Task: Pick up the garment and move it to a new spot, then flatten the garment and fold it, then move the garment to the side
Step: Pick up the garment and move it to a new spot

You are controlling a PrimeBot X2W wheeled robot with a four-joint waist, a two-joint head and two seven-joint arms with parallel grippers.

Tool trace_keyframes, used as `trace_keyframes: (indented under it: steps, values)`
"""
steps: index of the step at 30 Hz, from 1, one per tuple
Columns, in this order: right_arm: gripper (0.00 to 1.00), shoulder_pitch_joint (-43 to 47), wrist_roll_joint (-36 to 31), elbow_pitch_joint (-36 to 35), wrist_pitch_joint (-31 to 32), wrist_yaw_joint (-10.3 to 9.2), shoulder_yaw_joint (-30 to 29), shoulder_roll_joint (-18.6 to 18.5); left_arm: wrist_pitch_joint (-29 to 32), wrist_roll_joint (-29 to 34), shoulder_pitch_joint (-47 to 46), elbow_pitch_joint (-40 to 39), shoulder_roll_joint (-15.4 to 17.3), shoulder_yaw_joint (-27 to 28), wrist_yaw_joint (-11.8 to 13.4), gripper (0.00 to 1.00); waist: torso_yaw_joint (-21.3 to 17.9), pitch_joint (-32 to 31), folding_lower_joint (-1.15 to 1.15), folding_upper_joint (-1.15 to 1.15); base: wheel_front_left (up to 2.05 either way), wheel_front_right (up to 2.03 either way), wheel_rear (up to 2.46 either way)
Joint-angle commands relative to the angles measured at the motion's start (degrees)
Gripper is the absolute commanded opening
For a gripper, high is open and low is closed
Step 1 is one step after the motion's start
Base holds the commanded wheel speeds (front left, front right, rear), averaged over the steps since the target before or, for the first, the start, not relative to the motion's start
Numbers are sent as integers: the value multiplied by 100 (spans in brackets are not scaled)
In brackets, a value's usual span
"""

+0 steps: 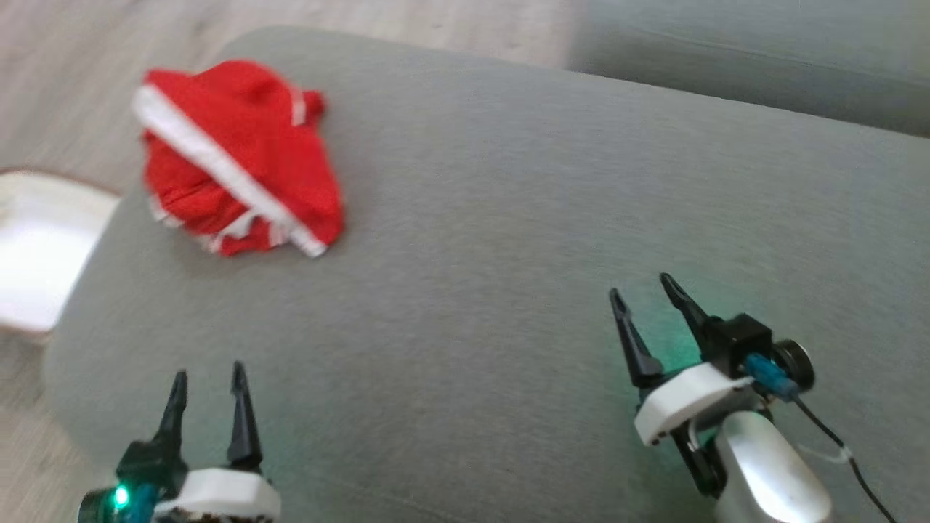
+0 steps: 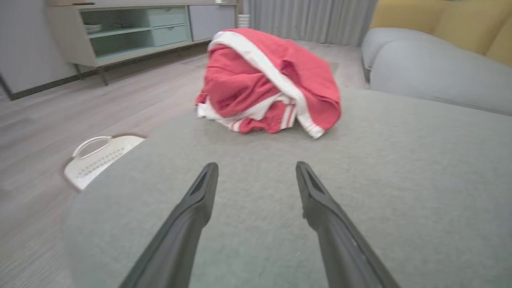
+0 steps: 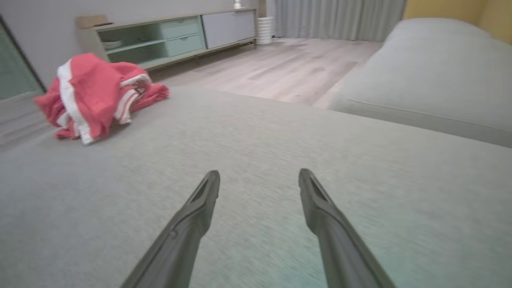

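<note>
- The red fabric garment with white stripe trim (image 1: 240, 156) lies crumpled in a heap on the broad grey upholstered cushion (image 1: 472, 254), at its far left corner and close to the rounded edge.
- In the head view the heap is longest along a diagonal, from far left to near right. A wide white band runs along that same line across the top.
- The near-right end of the band comes to a small pointed corner that rests on the cushion, pointing towards the cushion's middle.
- Thinner white stripes show bunched at the near-left underside. Which part of the garment is waist or hem cannot be told.
- The left gripper (image 1: 208, 370) hangs over the near left of the cushion, its two long dark fingers spread apart with nothing between them. They point up the view, with the garment ahead and well apart.
- In the left wrist view the garment (image 2: 272, 80) sits straight ahead of the left gripper (image 2: 257, 166), beyond its fingertips.
- The right gripper (image 1: 641, 285) is over the near right of the cushion, fingers likewise spread and empty, tilted slightly leftward.
- In the right wrist view the garment (image 3: 92, 92) lies far off to the left of the right gripper (image 3: 259, 173).
- A white plastic basket with a handle (image 2: 96, 158) stands on the pale wood floor just beside the cushion's left edge.
</note>
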Motion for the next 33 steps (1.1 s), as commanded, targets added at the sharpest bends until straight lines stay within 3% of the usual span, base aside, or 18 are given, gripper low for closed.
trace_keyframes:
  steps: [1, 6, 14, 22, 29, 33]
  values:
    - [100, -308, 69, -127, -63, -4, 258, 40, -61, -42, -58, -161, 27, 257, 8, 100, 447, 132, 0, 0, 0, 0, 0]
    - [100, -465, 120, -29, -63, -4, 616, 44, -61, -65, -84, -261, 26, 392, -39, 100, 559, 232, 0, 0, 0, 0, 0]
    - [100, -623, 126, -87, -63, -4, 773, -31, -61, 15, -705, -788, 119, 737, -259, 100, 402, 573, 0, 0, 0, 0, 0]
    - [100, -755, 126, -235, -63, -4, 876, -284, -61, -236, -2221, -259, 984, 642, -464, 100, 86, 1030, 0, 0, 0, 0, 0]
    - [100, -907, 101, -387, -63, -4, 903, -512, -48, -1074, -3431, 1093, 1774, -176, -471, 100, -240, 1457, 0, 0, 0, 0, 0]
    - [100, -997, 89, -454, -63, -4, 885, -614, 88, -1602, -4048, 1990, 1990, -443, -471, 100, -428, 1740, 0, 0, 0, 0, 0]
